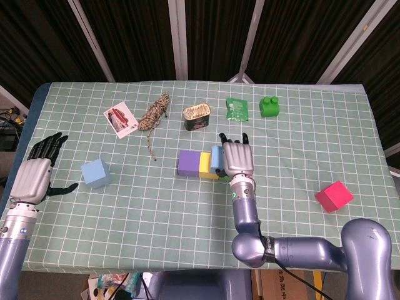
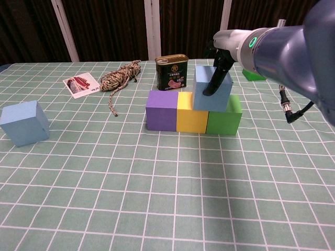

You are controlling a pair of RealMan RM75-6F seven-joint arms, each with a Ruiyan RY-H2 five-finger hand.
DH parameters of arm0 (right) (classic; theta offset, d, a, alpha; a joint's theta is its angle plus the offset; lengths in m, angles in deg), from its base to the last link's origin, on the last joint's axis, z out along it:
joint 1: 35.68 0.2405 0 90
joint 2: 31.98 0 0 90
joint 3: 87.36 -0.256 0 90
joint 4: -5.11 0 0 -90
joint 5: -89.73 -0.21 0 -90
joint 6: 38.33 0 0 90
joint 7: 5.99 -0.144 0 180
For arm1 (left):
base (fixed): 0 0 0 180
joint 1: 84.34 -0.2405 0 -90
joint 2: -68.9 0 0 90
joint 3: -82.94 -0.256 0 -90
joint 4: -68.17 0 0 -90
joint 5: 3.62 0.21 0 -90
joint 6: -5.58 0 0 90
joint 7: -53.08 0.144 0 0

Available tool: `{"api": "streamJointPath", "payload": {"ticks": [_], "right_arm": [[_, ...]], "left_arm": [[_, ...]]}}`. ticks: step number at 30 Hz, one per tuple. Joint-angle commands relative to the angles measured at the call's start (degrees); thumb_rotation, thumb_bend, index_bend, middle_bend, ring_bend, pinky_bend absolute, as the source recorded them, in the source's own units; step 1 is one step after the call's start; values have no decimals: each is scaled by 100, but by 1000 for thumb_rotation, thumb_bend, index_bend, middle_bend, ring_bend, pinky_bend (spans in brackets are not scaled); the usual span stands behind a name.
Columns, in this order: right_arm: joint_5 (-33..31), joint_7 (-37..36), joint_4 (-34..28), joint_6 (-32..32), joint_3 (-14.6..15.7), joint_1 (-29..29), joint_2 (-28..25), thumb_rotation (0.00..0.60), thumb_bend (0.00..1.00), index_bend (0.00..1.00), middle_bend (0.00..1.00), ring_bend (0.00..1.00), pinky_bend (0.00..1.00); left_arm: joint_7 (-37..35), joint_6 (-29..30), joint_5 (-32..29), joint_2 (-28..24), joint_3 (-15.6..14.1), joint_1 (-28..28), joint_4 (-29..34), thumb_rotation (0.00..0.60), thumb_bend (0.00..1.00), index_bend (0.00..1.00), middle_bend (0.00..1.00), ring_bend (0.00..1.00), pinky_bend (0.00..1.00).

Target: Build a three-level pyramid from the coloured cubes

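On a counter (image 1: 125, 206) covered in green checked cloth, the right robot hand (image 1: 237, 160) grips a light blue cube (image 2: 211, 89), its dark fingers (image 2: 212, 83) pressed against the cube's front face as it sits on the seam between the yellow cube (image 2: 191, 112) and the green cube (image 2: 224, 115). Those two stand in a row with a purple cube (image 2: 162, 110), all three touching side to side. From the head view the hand covers the right end of the stack, with only a strip of the blue cube showing beside it. The left robot hand (image 1: 36, 175) hovers near the counter's left edge, fingers spread and holding nothing, just beside a second light blue cube (image 1: 95, 173) that stands well apart from the row. A red cube (image 1: 333, 196) lies alone toward the right side. Along the far half of the counter sit a photo card (image 1: 121, 119), a coil of rope (image 1: 154, 115), a tin can (image 1: 197, 116), a green packet (image 1: 237, 109) and a green toy brick (image 1: 270, 107).
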Motion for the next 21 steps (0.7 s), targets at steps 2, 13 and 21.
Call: {"api": "streamJointPath", "payload": {"ticks": [2, 13, 21], "right_arm": [[-3, -7, 13, 7, 2, -4, 6, 600, 229, 129, 454, 332, 0], [-1, 10, -25, 21, 19, -13, -12, 600, 229, 32, 340, 256, 0], [31, -29, -72, -14, 6, -19, -2, 600, 229, 0, 264, 218, 0]], "left_arm": [[7, -4, -8, 0, -2, 1, -2, 600, 81, 0, 0, 0, 59], [9, -3, -26, -7, 4, 3, 7, 600, 81, 0, 0, 0, 59], [2, 10, -12, -13, 5, -1, 15, 600, 81, 0, 0, 0, 59]]}}
